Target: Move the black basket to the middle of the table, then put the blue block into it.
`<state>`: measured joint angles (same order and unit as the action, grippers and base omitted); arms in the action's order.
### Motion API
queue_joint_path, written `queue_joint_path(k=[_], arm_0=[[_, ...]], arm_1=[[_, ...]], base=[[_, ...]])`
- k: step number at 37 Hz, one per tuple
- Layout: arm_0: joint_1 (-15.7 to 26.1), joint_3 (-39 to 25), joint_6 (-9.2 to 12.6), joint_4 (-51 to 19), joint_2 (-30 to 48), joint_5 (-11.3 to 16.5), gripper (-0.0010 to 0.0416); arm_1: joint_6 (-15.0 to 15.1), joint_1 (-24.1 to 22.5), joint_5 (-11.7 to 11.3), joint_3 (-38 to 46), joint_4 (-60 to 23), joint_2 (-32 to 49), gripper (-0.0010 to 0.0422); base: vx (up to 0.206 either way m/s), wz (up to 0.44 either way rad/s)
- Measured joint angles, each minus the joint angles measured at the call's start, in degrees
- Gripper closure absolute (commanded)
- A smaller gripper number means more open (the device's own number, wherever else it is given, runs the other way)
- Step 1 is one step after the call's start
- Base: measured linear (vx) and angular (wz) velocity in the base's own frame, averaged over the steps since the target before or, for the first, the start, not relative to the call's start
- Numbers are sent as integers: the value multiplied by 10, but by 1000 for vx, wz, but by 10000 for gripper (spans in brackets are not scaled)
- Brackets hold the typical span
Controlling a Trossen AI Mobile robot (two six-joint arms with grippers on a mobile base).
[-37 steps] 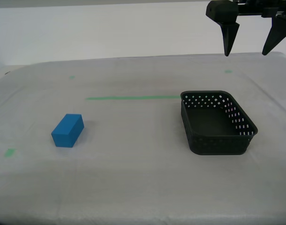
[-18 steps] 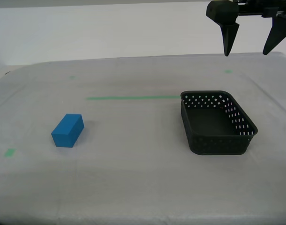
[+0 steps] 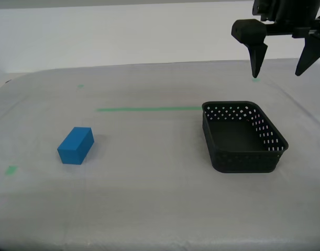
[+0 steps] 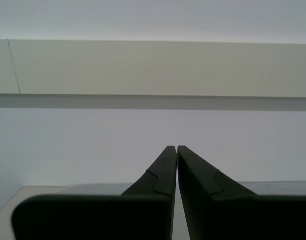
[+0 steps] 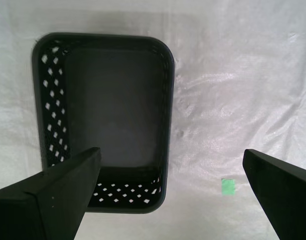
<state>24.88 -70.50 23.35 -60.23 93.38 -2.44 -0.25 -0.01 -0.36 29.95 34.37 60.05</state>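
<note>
The black basket sits on the exterior view's right of the pale cloth table, blue block well apart; my first gripper hangs spread above; my second gripper pressed together, facing a white wall

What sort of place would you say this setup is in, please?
Probably a robot test bench: a cloth-covered table marked with a green tape line, holding only a black basket and a blue block, before a bare wall.
</note>
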Motion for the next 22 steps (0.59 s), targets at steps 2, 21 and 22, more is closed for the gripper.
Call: queue_joint_path(k=[2,21,22], arm_0=[[0,10,0,9,0,0,9],[0,122,19,133,0,26,5],[0,127,19,139,0,26,6]], arm_1=[[0,0,0,0,0,0,412],[0,0,0,0,0,0,412],[0,0,0,0,0,0,412]], base=[[0,0],[0,0],[0,0]])
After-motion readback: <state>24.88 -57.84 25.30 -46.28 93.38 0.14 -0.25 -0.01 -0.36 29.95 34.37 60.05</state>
